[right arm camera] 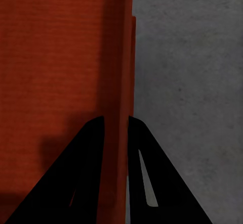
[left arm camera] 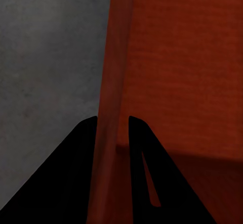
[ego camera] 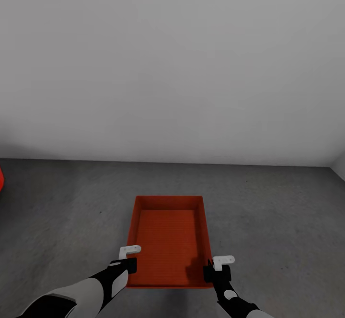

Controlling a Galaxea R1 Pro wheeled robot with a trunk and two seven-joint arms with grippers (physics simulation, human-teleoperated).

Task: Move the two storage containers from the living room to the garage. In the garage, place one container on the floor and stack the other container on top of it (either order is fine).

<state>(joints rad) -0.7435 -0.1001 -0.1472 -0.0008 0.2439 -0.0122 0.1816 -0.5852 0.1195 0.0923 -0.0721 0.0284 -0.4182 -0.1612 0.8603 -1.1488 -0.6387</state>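
Above the dark grey, mottled concrete floor (ego camera: 278,222) of the garage, an orange-red storage container (ego camera: 168,241) is held up lidless and square to the robot, its far end pointing toward the plain pale grey wall (ego camera: 172,69) and its near end between the two arms. The left gripper (ego camera: 128,264) is closed on the container's left wall near the near corner, and the left wrist view confirms it: the two dark fingers (left arm camera: 76,168) straddle the thin orange wall (left arm camera: 109,133), one outside over the concrete and one inside over the ribbed bottom. The right gripper (ego camera: 216,272) clamps the opposite wall at the near right corner in the same way, its black fingers (right arm camera: 86,168) pressed to either side of the rim (right arm camera: 117,133) with grey floor just beyond. A sliver of red (ego camera: 1,176) shows at the far left edge of the head view, well apart from the bin; what it belongs to cannot be told.
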